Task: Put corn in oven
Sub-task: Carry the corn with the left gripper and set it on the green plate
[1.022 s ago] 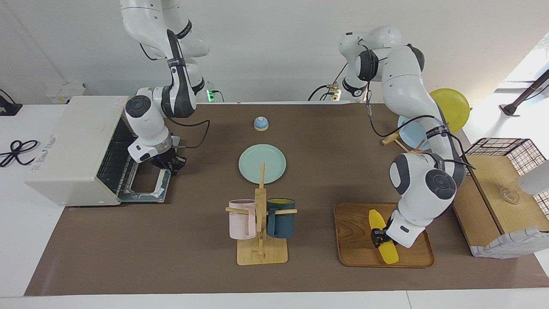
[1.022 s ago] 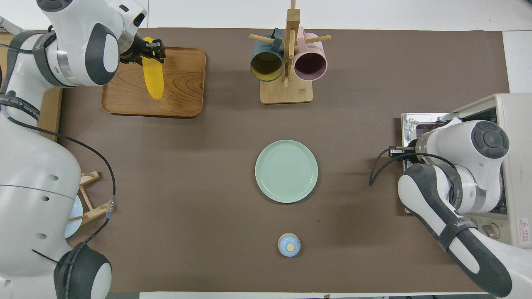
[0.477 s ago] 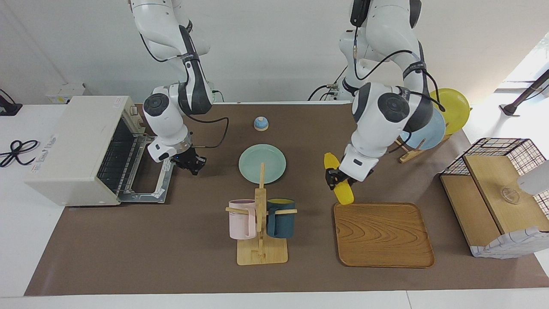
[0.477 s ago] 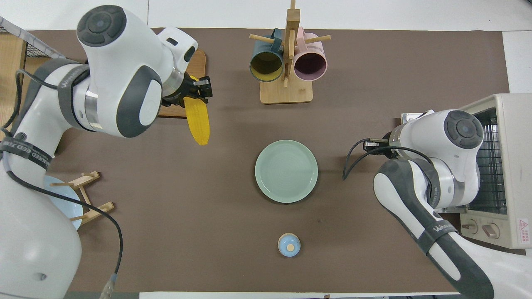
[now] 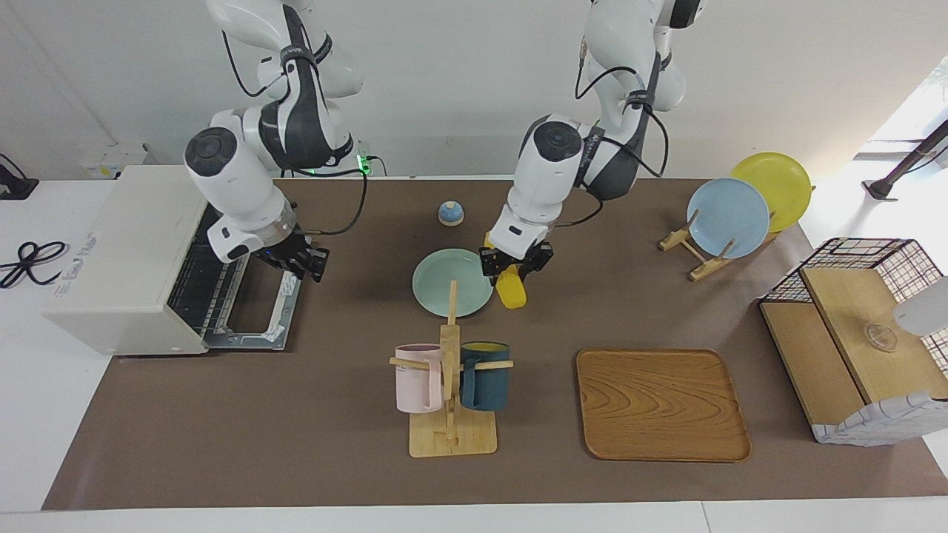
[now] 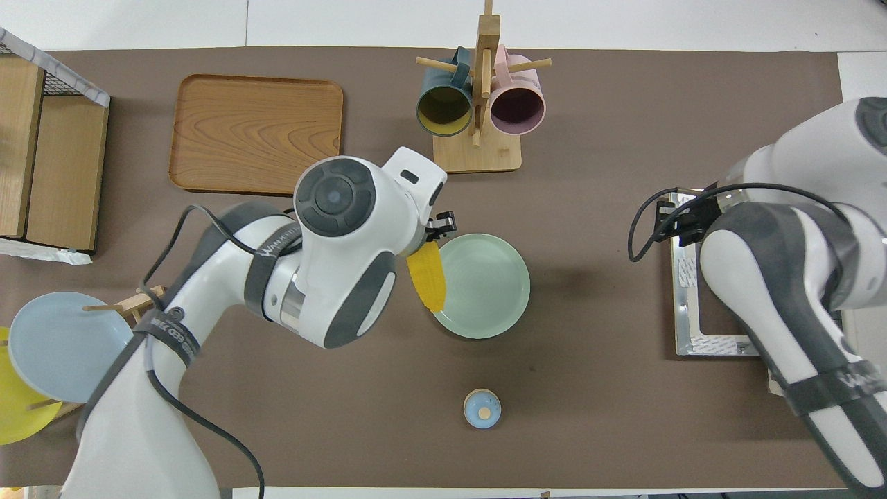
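Toward the right arm's end of the counter [image 5: 222, 444], the oven [image 5: 126, 259] is being kept open, door down. Over the green plate [image 5: 444, 285] edge, toward the oven, the corn [image 5: 509, 289] is being carried, clamped in the left pincer [image 5: 516, 260]; clear counter is lying between. Over the door, the right pincer [image 5: 300, 263] is being held; its fingers cannot be judged. Next, probably, lowering onto the plate.

The left end effector [image 5: 516, 260] hung low over the middle of the bench, its arm bent sharply down from a raised elbow, fingers clamped on something. The right end effector [image 5: 300, 260] hovered toward its own end of the bench, wrist angled down, forearm dropping steeply
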Controlling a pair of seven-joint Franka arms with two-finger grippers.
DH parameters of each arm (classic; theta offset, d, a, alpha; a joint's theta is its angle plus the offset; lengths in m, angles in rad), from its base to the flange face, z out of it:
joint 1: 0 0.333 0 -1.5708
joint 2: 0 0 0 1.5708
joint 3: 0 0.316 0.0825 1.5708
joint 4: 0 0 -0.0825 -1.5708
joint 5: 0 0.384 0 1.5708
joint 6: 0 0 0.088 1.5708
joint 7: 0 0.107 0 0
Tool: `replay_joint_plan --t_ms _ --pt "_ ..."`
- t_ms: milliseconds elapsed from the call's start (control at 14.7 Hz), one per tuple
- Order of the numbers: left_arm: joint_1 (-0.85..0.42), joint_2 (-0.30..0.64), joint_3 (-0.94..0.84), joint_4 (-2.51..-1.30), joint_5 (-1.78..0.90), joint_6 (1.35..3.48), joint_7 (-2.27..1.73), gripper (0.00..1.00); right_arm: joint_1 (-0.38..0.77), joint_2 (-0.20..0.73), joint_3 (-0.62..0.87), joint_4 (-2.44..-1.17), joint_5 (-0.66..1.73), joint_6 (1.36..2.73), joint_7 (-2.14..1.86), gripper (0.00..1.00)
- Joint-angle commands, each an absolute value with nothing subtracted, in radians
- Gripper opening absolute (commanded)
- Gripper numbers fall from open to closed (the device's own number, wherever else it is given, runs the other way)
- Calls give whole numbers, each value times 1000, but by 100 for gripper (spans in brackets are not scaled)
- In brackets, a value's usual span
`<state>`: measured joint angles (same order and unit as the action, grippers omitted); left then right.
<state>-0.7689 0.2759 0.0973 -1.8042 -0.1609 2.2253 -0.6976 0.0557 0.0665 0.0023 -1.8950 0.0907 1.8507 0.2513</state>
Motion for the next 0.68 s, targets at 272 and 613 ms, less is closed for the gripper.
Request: replay_joint_plan --t_ms 272,613 --pt "-934 360 120 -1899 -176 2483 -796 0 41 8 20 -1703 71 1595 137 95" --pt "-933 390 121 -1899 -169 2514 -788 0 72 -3 20 -1717 71 1591 135 100"
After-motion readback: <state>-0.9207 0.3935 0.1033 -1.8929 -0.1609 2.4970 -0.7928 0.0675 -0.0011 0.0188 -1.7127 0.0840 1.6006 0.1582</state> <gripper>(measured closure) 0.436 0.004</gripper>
